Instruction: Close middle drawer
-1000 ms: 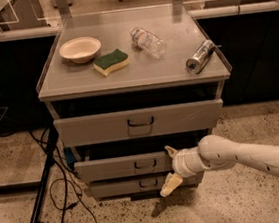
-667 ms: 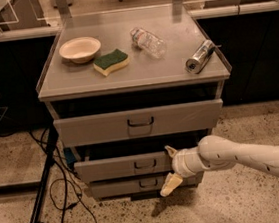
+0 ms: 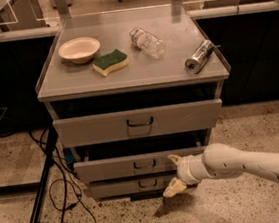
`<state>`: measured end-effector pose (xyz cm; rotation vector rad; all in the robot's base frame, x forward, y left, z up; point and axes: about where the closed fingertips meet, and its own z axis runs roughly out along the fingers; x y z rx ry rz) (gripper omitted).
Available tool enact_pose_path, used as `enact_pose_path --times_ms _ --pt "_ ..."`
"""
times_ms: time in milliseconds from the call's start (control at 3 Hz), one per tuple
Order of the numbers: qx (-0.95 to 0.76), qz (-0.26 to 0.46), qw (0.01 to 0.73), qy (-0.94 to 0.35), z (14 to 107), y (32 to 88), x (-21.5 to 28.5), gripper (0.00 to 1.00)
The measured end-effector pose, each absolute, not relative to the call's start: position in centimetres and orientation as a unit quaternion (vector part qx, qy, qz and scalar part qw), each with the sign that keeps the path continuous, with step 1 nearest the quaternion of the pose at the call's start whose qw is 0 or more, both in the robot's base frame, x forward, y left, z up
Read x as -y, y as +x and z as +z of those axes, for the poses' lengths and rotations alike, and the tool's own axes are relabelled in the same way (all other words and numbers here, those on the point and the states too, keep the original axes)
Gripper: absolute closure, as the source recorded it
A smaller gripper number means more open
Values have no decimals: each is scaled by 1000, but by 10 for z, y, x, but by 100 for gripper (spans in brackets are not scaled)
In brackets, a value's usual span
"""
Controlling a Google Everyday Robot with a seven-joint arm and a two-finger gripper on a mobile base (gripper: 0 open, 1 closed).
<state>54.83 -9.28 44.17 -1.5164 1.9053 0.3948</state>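
The middle drawer (image 3: 130, 166) is a shallow grey drawer with a small wire pull, pulled out a little from the cabinet, with a dark gap above its front. The taller top drawer (image 3: 138, 122) sits above it and the lowest drawer (image 3: 128, 187) below. My gripper (image 3: 174, 174) comes in from the right on a white arm (image 3: 246, 164). It sits at the right part of the middle drawer's front, with one pale finger (image 3: 174, 158) high at the front and the other (image 3: 173, 188) low by the bottom drawer. The fingers are spread apart and hold nothing.
On the cabinet top (image 3: 76, 83) lie a cream bowl (image 3: 79, 49), a green-and-yellow sponge (image 3: 110, 62), a clear plastic bottle (image 3: 147, 42) and a silver can (image 3: 199, 56) on its side. A black stand leg and cables (image 3: 49, 181) stand on the floor at the left.
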Motion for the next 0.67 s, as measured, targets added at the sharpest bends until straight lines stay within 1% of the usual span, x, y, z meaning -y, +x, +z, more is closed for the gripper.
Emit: enact_pose_path --times_ms 333,667 --pt "-743 140 313 -574 416 555 110 50" --pt "-743 140 313 -574 416 555 110 73"
